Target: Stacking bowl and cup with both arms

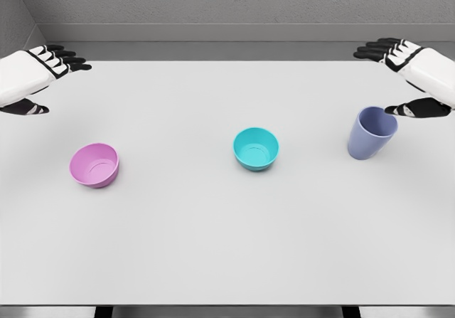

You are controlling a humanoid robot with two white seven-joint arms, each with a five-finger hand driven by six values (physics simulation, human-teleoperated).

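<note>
On the white table (213, 247), a teal bowl (256, 149) sits upright near the centre, a pink bowl (94, 165) lies toward nine o'clock of it, and a lavender cup (371, 133) stands toward three o'clock, all well apart. At ten o'clock the left hand (32, 76) hovers with fingers spread, holding nothing; its arm is cut off by the frame edge. At two o'clock the right hand (412, 69) is likewise splayed and empty, thumb near the cup's rim, contact unclear.
</note>
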